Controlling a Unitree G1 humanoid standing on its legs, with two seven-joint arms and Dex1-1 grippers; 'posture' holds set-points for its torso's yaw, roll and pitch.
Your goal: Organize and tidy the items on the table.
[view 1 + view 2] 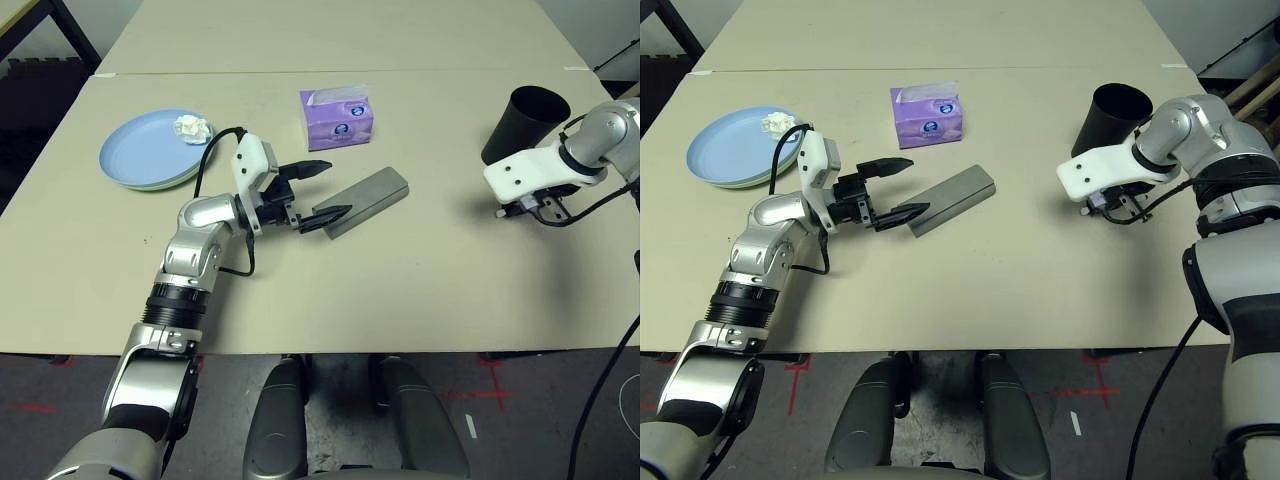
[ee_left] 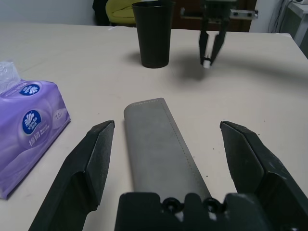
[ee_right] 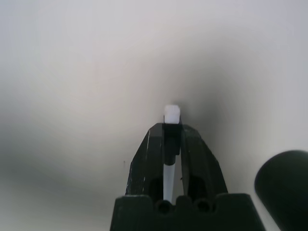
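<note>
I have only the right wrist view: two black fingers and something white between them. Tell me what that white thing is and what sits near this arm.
Observer: The right gripper is shut on the thin white pen, its tip poking past the fingertips, held above the table.
Operator: Name the dark shape at my picture's edge.
Observer: That is the black cup, standing upright and open, just beyond the right gripper.
Operator: Report the left arm.
Observer: The left gripper is open, its fingers either side of the near end of the grey glasses case, not yet closed on it.
Operator: Give me the rest of the table.
Observer: A purple tissue box stands beyond the case; the tissue wad lies on the stacked plates.
</note>
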